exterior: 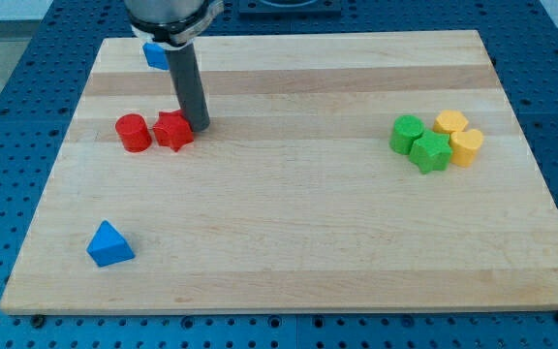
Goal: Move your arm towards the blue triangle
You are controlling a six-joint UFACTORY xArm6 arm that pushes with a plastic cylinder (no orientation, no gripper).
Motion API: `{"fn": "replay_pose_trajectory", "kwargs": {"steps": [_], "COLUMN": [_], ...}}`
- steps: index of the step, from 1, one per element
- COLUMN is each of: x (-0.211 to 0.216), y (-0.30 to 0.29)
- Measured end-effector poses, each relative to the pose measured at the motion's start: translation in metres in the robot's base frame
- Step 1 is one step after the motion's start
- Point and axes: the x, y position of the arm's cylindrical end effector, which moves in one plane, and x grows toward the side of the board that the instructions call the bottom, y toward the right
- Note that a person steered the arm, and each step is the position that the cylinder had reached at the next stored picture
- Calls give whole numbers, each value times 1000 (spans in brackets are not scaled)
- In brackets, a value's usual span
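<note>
Blue triangle (109, 244): nearest the view's bottom, alone at the board's lower-left, its apex pointing up and well apart from everything else.
Wooden board (289, 242): pale planks, wide open floor between the triangle and the reds.
Green and yellow cluster: over at 3 o'clock from my tip, a green cylinder (407, 133), a green star (431, 152), a yellow hexagon-like block (450, 122) and a yellow heart (467, 146), all huddled together and touching.
Red pair: a red cylinder (133, 133) just beside a red star (173, 130), the two nearly touching.
My tip (200, 126): down on the board, pressed right up against the red star's right side.
Fingers: none here, just a bare rod, so nothing to spread or pinch.
Blue block (155, 54): up at the far edge, partly hidden behind the rod, shape unclear.
Key bearing: the triangle sits at about 7 o'clock from my tip, well apart.
Judgement: the red star lies close to that line, so I'd swing down first, then left.
</note>
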Motion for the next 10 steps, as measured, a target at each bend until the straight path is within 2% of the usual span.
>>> {"fn": "replay_pose_trajectory", "kwargs": {"steps": [1,5,10], "x": [1,4,179], "y": [-7,36,45]}}
